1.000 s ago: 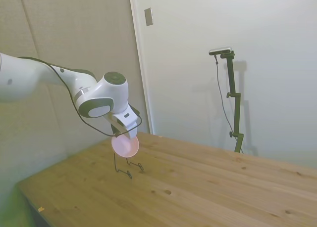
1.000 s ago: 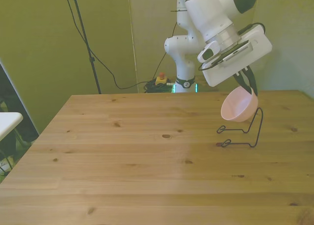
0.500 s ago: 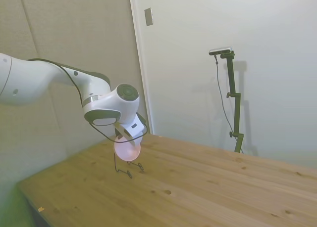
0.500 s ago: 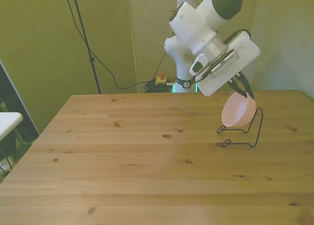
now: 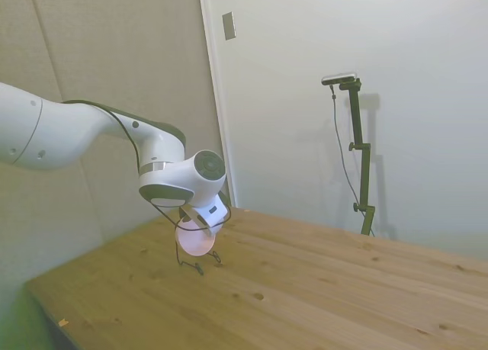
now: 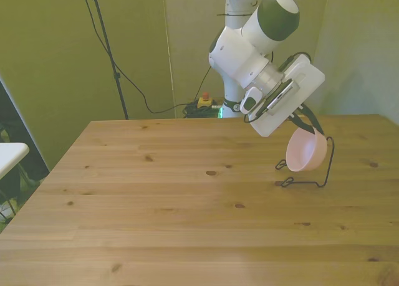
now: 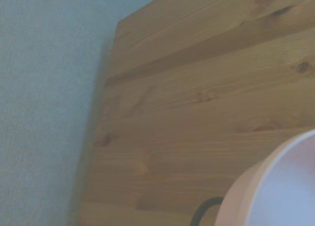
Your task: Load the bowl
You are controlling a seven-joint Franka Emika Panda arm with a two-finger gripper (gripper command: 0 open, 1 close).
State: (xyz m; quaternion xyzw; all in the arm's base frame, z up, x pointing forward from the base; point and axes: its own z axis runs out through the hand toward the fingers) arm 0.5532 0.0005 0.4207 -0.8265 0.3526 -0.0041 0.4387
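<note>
My arm comes in low over the table (image 6: 156, 211), the forearm sloping down and the wrist bent so that my tool (image 6: 310, 123) points down and toward the front view's right. The white wrist block sits tilted, its flat face turned toward the table. In the side view the last joint hangs above the wood, with my tool (image 5: 200, 222) tucked beneath it.

My tool is clamped on the rim of the bowl (image 6: 306, 152); the dark fingers (image 6: 311, 119) pinch its upper edge. The bowl (image 5: 195, 239) is tipped on its side, its open face turned toward the front view's left, and it rests against the upright loop of the thin black wire rack (image 6: 323, 167). Whether it touches the rack's lower wires I cannot tell. The rack stands near the table's edge on the front view's right.

From the wrist, I see a blurred curve of the bowl (image 7: 275, 186), a bit of dark wire (image 7: 203, 210) just beside it, and table planks (image 7: 197, 88).
</note>
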